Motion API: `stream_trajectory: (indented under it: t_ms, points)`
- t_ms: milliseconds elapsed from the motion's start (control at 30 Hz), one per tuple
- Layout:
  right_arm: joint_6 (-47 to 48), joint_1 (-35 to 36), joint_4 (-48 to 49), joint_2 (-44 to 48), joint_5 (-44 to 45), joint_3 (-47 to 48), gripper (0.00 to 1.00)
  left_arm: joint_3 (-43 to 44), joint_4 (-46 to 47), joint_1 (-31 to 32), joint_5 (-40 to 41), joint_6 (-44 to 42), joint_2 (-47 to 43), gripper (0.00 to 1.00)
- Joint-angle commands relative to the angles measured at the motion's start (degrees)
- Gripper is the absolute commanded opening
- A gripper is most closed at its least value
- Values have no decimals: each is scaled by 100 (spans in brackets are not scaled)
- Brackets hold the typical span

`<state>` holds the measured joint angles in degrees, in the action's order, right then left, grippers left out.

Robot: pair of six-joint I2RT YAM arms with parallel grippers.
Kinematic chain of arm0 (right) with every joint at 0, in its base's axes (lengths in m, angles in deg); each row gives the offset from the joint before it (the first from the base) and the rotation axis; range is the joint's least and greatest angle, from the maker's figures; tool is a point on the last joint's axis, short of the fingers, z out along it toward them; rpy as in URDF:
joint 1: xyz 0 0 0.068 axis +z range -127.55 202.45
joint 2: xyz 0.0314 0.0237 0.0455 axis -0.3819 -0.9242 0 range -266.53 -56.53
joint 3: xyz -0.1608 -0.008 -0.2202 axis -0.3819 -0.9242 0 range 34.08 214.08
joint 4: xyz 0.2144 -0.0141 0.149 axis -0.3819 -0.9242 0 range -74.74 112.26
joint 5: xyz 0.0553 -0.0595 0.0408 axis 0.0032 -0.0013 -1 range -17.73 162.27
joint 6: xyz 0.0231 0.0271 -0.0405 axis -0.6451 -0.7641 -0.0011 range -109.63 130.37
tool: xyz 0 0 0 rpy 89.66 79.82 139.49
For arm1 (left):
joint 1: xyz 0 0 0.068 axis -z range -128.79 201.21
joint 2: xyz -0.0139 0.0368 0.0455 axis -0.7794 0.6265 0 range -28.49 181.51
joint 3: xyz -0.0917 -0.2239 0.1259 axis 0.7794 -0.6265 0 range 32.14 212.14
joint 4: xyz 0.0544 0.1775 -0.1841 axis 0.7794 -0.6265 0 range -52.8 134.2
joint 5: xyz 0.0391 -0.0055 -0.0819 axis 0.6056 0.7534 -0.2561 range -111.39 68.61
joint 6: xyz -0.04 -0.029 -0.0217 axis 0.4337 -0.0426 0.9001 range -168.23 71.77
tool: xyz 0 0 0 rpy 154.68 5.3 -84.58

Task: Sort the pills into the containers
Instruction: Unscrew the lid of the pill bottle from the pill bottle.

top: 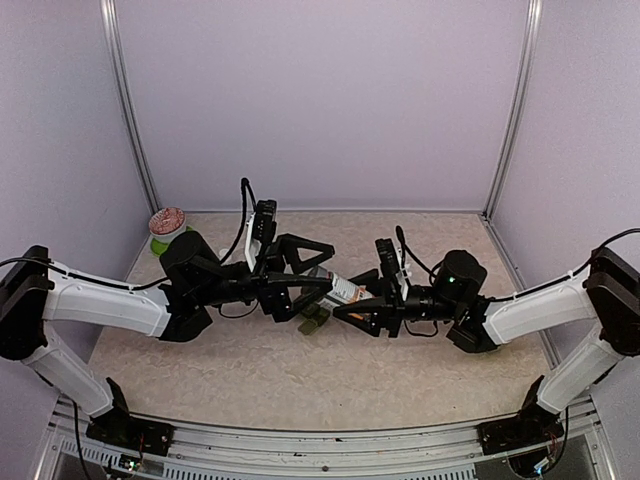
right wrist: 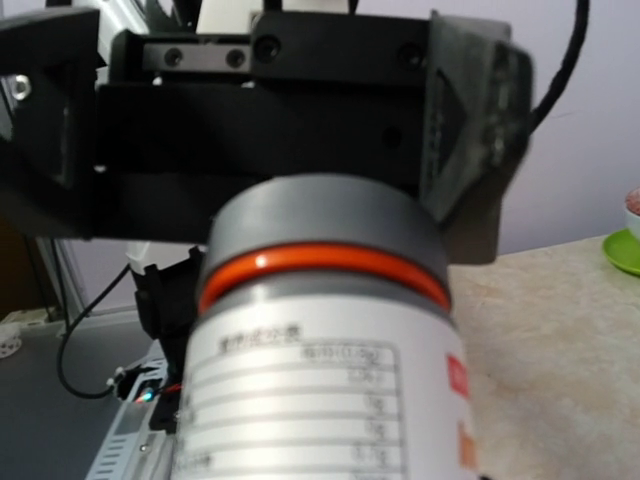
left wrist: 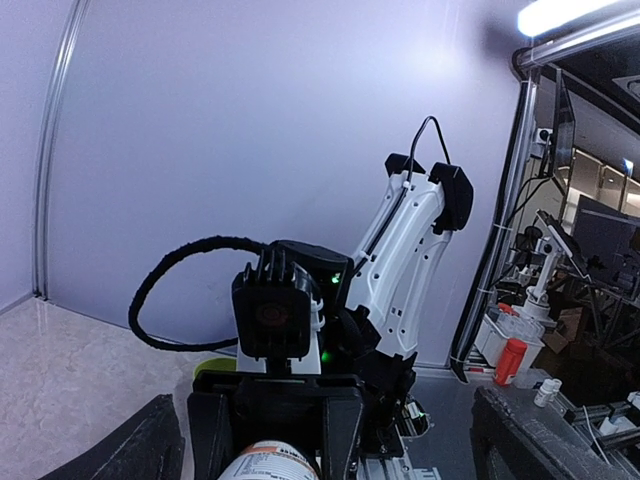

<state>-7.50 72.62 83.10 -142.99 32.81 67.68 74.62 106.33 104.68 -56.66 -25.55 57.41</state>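
Frame centre, right hand point(top: 362, 300) gripping white pill bottle point(top: 345, 289), left hand point(top: 318, 266) wide open at its grey cap point(right wrist: 320, 225), dark green containers point(top: 316, 320) on bench point(top: 300, 385) just below.

The left arm point(top: 100, 300) and right arm point(top: 530, 315) are clad in white shells between black joint housings, and both are mounted on black bases. The left gripper point(top: 330, 267) and right gripper point(top: 350, 295) are finished in black throughout. Black cables point(top: 243, 215) are looped over the wrists, and a green light point(top: 452, 281) is lit on one right-arm joint.

Soft even light, foreground blurred
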Motion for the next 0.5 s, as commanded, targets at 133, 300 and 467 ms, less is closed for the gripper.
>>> stream_trajectory:
  t_ms: [133, 300, 467]
  points:
    - [-227, 84, 399, -204, -227, 271, 9, 135, -20, 75, -117, -132, 117, 97]
    - [-242, 100, 370, -246, -266, 328, 9, 147, -30, 76, -130, -262, 180, 97]
    - [-320, 113, 473, -317, -229, 310, 9, 140, 8, 84, -167, -246, 224, 94]
